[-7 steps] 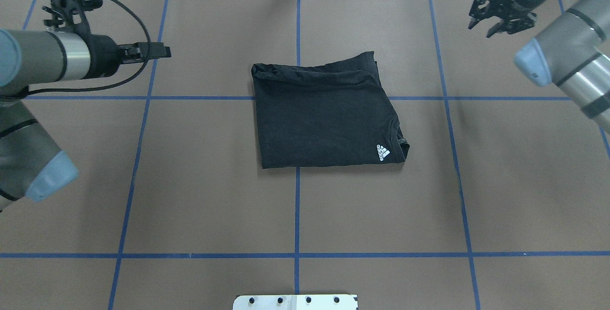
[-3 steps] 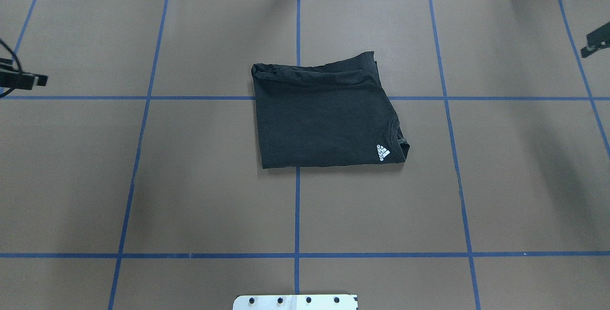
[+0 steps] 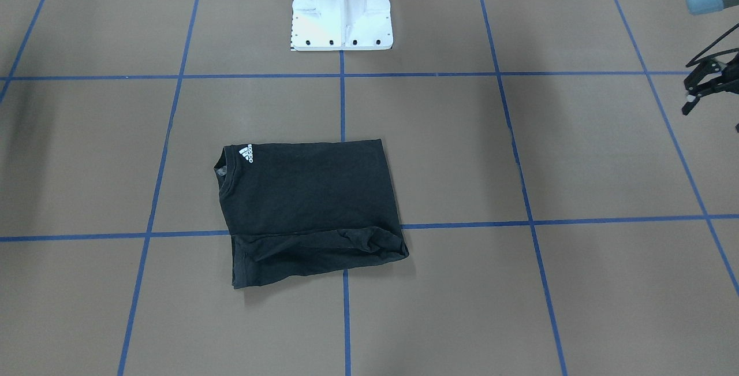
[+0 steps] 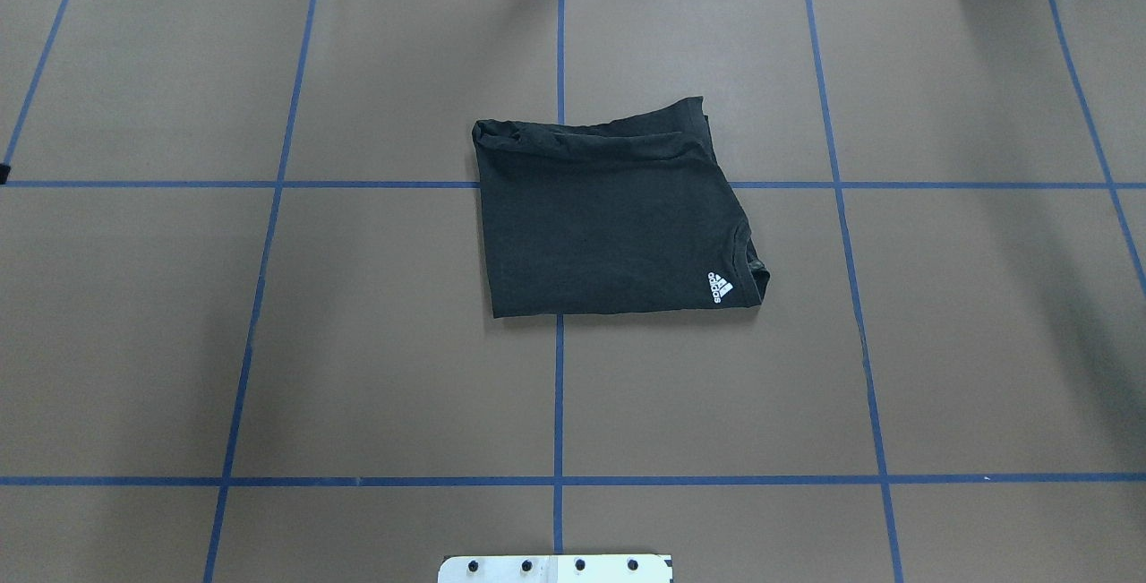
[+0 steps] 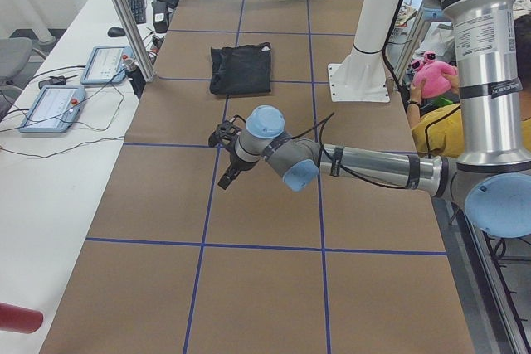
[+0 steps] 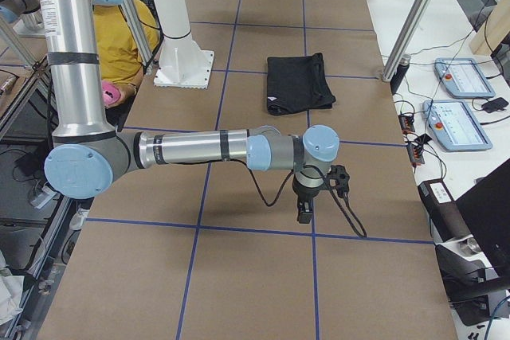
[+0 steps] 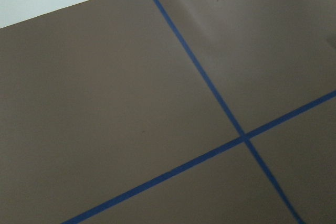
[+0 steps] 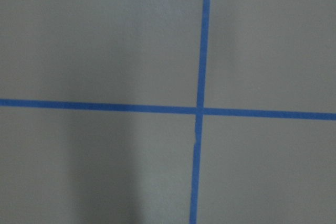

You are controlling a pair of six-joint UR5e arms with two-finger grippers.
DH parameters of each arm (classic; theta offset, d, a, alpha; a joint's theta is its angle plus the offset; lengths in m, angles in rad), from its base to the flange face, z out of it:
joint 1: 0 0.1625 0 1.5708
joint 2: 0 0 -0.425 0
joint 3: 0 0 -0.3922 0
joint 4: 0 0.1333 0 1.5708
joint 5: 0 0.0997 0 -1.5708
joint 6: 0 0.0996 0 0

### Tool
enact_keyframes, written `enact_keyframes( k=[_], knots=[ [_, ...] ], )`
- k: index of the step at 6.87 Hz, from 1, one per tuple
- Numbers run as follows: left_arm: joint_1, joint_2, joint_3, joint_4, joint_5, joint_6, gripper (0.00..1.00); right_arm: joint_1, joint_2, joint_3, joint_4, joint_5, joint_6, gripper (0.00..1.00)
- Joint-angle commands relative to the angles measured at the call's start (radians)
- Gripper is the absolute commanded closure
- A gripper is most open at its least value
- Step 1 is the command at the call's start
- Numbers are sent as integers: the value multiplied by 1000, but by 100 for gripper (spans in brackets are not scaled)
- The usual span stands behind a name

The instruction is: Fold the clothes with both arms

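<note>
The clothes are one black T-shirt [image 4: 609, 225], lying folded into a rough rectangle at the table's middle. Its white three-stripe logo [image 4: 720, 287] faces up by the collar. The shirt also shows in the front view [image 3: 306, 208] and both side views [image 5: 241, 68] [image 6: 299, 81]. No gripper touches it. My left arm [image 5: 373, 163] stretches low over the table far to the shirt's left, and its gripper [image 5: 225, 178] shows in the left side view and at the front view's right edge. My right arm [image 6: 191, 149] reaches out on the opposite side with its gripper [image 6: 304, 209]. Both grippers are open.
The white pedestal base [image 3: 342, 12] stands on the robot's side of the shirt. A black part of the left wrist with its cable [image 3: 704, 78] pokes in at the front view's right edge. Blue tape lines cross the brown table cover [image 4: 358, 341]. A person in yellow [image 6: 119, 45] sits behind the robot.
Both arms have swung outward and left the overhead view, the left one to the left and the right one to the right. The folded shirt has not moved.
</note>
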Motion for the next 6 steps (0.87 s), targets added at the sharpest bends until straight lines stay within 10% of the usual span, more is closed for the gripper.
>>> enact_keyframes(
  k=[1,6],
  knots=[
    [-51,-58,7,296,-2,124,1,28,-34,11,-12,1,-28,0],
    [-60,-28,31,340,-9,113,1,17,-117,188,-153,17,-33,0]
  ],
)
